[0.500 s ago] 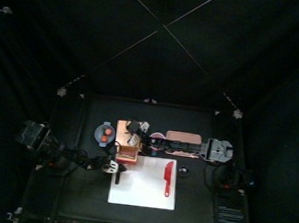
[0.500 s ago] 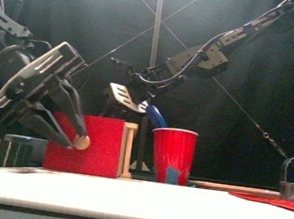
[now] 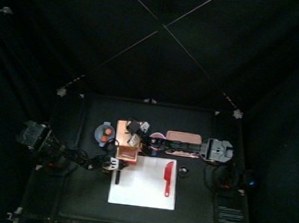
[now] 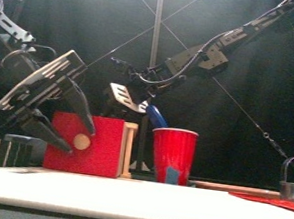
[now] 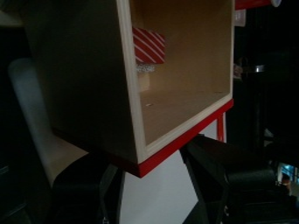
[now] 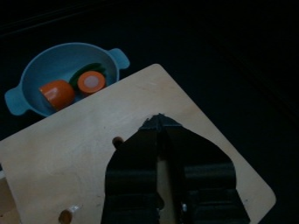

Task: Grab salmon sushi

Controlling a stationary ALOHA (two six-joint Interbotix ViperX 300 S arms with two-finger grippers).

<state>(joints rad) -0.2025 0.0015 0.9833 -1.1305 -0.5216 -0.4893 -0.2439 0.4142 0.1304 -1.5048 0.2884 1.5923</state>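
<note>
Beside the red wooden box (image 4: 91,145) my left gripper (image 4: 70,122) hangs tilted, jaws wide; above it, my right gripper (image 4: 143,79) reaches down, jaws nearly shut.

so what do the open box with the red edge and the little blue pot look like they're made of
The open red-edged box looks like pale unfinished plywood, its grain visible, with painted red trim. The small blue two-handled pot looks like smooth moulded plastic, uniformly coloured, though painted metal isn't ruled out.

We're looking into a dim pen, black curtains (image 3: 66,34) swallowing most light. From above, only the white board (image 3: 143,188) shines brightly. At table level the white board runs across the foreground, soft and unfocused. Up close, the wooden box (image 5: 176,79) glows warm, its surroundings lost in shadow.
</note>
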